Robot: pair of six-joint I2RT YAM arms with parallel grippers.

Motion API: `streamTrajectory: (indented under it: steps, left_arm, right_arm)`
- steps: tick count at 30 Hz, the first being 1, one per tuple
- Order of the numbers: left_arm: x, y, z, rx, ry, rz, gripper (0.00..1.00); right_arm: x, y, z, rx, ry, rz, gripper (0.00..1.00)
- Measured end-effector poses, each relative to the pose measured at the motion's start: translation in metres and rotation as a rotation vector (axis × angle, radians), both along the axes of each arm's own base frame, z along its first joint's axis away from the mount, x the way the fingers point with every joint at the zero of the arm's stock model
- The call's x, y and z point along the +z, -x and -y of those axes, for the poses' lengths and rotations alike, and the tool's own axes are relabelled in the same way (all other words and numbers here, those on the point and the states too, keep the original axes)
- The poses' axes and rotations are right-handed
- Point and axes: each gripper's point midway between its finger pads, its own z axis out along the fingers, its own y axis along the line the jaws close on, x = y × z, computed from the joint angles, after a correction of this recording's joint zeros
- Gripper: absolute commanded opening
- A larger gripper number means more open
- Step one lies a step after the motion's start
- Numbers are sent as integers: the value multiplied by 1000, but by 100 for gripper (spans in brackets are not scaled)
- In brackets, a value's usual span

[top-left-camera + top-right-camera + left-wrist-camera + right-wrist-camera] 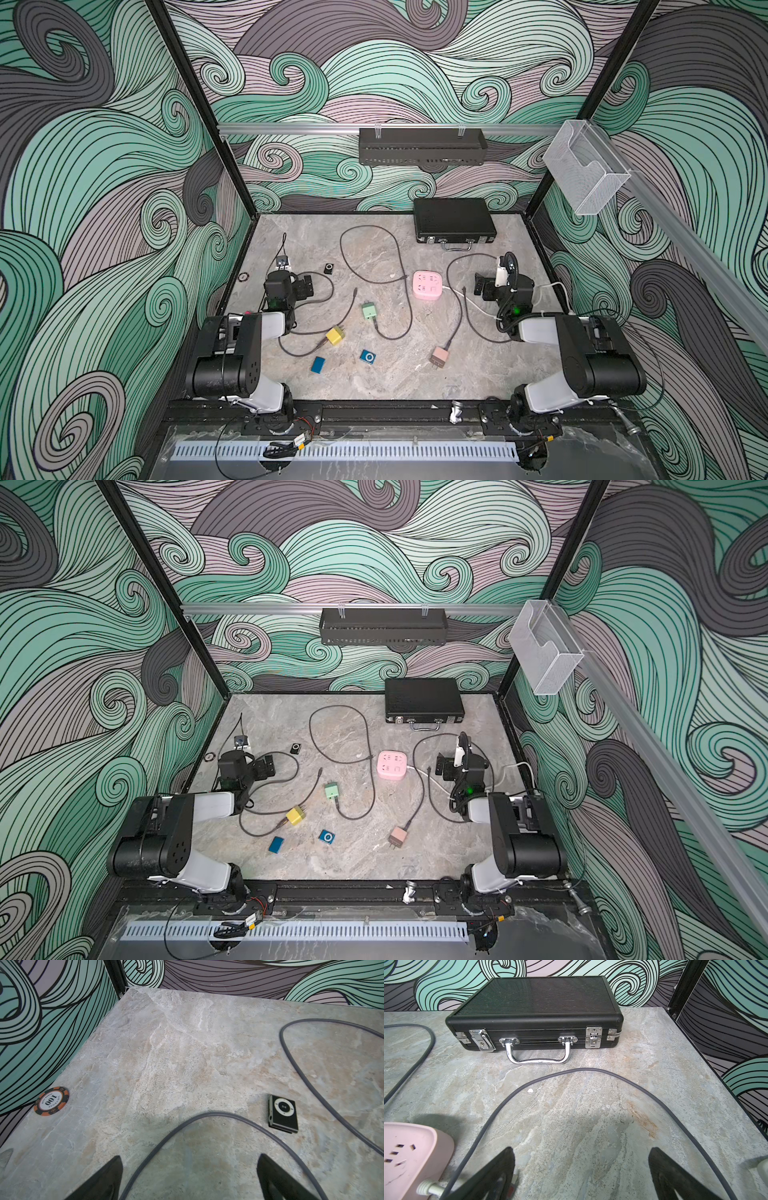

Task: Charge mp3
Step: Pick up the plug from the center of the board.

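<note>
Top views: black mp3 point(329, 268) at 10 o'clock of table centre, blue mp3 point(368, 357) at 6 o'clock, neither cabled; pink power strip point(427, 285) at 2 o'clock, no adapter plugged in | Left wrist: left gripper point(189, 1167) spread apart, empty, black mp3 untouched | Right wrist: right gripper point(581, 1159) spread apart, empty | Progress: judged not started; cabling and plugging all remain

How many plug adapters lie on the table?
3: a yellow adapter near the left arm, a green adapter in the middle, a pink adapter toward the right arm. Others may hide behind the arms.

black mp3 point(283, 1113): flat, face up | blue mp3 point(368, 357): flat, front centre
</note>
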Motion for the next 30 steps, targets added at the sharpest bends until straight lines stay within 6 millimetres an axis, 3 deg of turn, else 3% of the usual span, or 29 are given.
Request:
streamTrajectory:
  steps: [30]
  left_arm:
    - [-1,0,1,-3,1,-9,95]
  right_arm:
    - [0,0,0,0,0,2,99]
